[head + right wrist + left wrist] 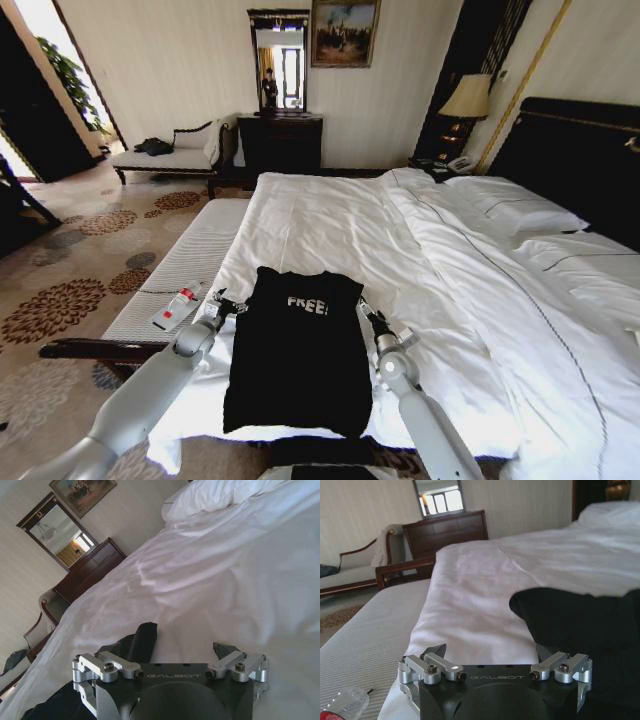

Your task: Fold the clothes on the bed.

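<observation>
The clothes, a black T-shirt (298, 350) with white "FREE!" lettering, lie flat near the foot of the bed (330, 215), its sides turned in to a narrow rectangle. My left gripper (225, 303) is open beside the shirt's upper left edge, low over the duvet. My right gripper (368, 316) is open at the shirt's upper right edge. In the left wrist view the left gripper (490, 652) has spread fingers, with the shirt (580, 625) just past one finger. The right gripper (172, 650) is also spread, and a black fold of the shirt (142, 637) lies by one fingertip.
A pale striped bench (180, 262) stands along the bed's left side, and a small bottle (175, 308) with a red label lies on it. Pillows (520, 215) and a dark headboard are to the right. A chaise (165, 157) and dresser (280, 140) stand by the far wall.
</observation>
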You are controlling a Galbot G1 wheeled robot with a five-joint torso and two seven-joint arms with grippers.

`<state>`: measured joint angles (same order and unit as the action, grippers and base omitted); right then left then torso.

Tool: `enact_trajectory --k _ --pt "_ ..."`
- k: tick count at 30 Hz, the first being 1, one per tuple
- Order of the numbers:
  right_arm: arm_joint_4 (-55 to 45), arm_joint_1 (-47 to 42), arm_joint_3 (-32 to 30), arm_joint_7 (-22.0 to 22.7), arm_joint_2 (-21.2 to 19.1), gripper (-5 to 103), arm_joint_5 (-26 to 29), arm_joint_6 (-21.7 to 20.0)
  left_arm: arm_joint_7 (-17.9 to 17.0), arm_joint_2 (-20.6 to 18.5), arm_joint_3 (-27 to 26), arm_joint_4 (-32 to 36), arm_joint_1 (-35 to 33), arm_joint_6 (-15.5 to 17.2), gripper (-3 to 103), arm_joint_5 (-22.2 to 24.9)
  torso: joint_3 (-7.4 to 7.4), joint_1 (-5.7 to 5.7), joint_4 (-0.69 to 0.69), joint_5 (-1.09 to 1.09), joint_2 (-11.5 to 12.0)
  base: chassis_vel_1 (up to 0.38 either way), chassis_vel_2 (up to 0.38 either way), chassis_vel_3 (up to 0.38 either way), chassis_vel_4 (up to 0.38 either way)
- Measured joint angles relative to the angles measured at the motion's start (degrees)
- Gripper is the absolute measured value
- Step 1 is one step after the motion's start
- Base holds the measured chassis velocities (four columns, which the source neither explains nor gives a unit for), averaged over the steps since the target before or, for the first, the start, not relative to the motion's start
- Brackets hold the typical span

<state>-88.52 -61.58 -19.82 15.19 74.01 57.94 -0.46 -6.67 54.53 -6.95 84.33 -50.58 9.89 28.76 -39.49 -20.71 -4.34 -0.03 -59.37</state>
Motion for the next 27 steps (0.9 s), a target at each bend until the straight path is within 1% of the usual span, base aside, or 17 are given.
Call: enact_trajectory --k 1,2,3,5,6,8,10,12,15,22,24,25,26,27 --pt "2.3 2.7 0.8 0.1 -1.1 100 1.3 -1.2 -1.5 1.3 -2.2 1.6 -0.9 0.0 100 2.2 0.00 0.00 -0.02 0.01 0.0 0.000 0.000 0.000 0.000" --pt "3.8 4.3 1.3 0.1 -1.6 100 2.2 -1.9 -2.1 1.9 -3.2 2.3 -1.4 0.0 100 3.1 0.00 0.00 -0.01 0.01 0.0 0.000 0.000 0.000 0.000" --pt "6.1 6.9 2.0 0.1 -2.5 100 4.4 -3.2 -2.9 2.6 -4.2 3.1 -1.8 0.1 100 3.9 0.00 -0.01 0.05 0.01 0.0 0.000 0.000 0.000 0.000" --pt "8.1 9.2 1.8 -0.3 -3.4 100 7.3 -4.9 -3.3 3.2 -4.2 3.5 -1.7 0.2 100 4.1 -0.01 -0.01 0.06 0.01 0.0 0.000 0.000 0.000 0.000" --pt "8.1 9.2 1.8 -0.3 -3.4 100 7.3 -4.9 -3.3 3.2 -4.2 3.5 -1.7 0.2 100 4.1 -0.01 -0.01 0.06 0.01 0.0 0.000 0.000 0.000 0.000" --pt "11.0 12.1 1.7 -1.6 -3.9 100 9.0 -6.3 -3.5 3.5 -3.7 4.2 -1.8 0.4 100 4.1 0.00 -0.01 -0.06 -0.02 0.0 0.000 0.000 0.000 0.000" --pt "12.0 13.1 2.1 -1.8 -3.7 100 9.1 -6.6 -3.6 3.5 -4.0 4.7 -2.2 0.4 100 4.1 -0.01 -0.01 -0.05 -0.01 0.0 0.000 0.000 0.000 0.000" --pt "13.7 15.1 3.0 -2.1 -3.1 100 9.0 -7.2 -3.9 3.3 -4.5 5.3 -3.1 0.4 100 4.1 -0.01 -0.01 0.03 -0.01 0.0 0.000 0.000 0.000 0.000" --pt "14.4 16.1 3.9 -2.3 -2.2 100 8.9 -7.8 -4.4 2.8 -5.7 6.1 -4.1 0.5 100 4.0 -0.01 -0.01 0.06 0.01 0.0 0.000 0.000 0.000 0.000" --pt "15.6 16.7 5.2 -2.6 -1.1 100 7.7 -8.4 -5.1 2.4 -7.3 6.7 -5.2 0.6 100 4.0 0.00 0.00 0.01 0.00 0.0 0.000 0.000 0.000 0.000" --pt "15.8 16.8 5.2 -2.6 -1.1 101 7.6 -8.4 -5.2 2.4 -7.4 6.7 -5.2 0.6 100 4.0 0.00 0.00 0.00 0.00 0.0 0.000 0.000 0.000 0.000" --pt "15.8 16.8 5.2 -2.7 -1.2 97 7.6 -8.4 -5.3 2.5 -7.4 6.7 -5.2 0.6 100 4.0 -0.01 0.00 0.00 -0.01 0.0 0.000 0.000 0.000 0.000" --pt "15.8 16.8 5.2 -2.8 -1.2 97 7.6 -8.4 -5.4 2.5 -7.4 6.7 -5.2 0.7 100 4.0 -0.01 -0.01 0.00 -0.01 0.0 0.000 0.000 0.000 0.000" --pt "15.8 16.8 5.2 -2.8 -1.3 91 7.5 -8.4 -5.4 2.6 -7.4 6.7 -5.1 0.7 100 4.0 -0.01 -0.01 0.01 -0.01 0.0 0.000 0.000 0.000 0.000"
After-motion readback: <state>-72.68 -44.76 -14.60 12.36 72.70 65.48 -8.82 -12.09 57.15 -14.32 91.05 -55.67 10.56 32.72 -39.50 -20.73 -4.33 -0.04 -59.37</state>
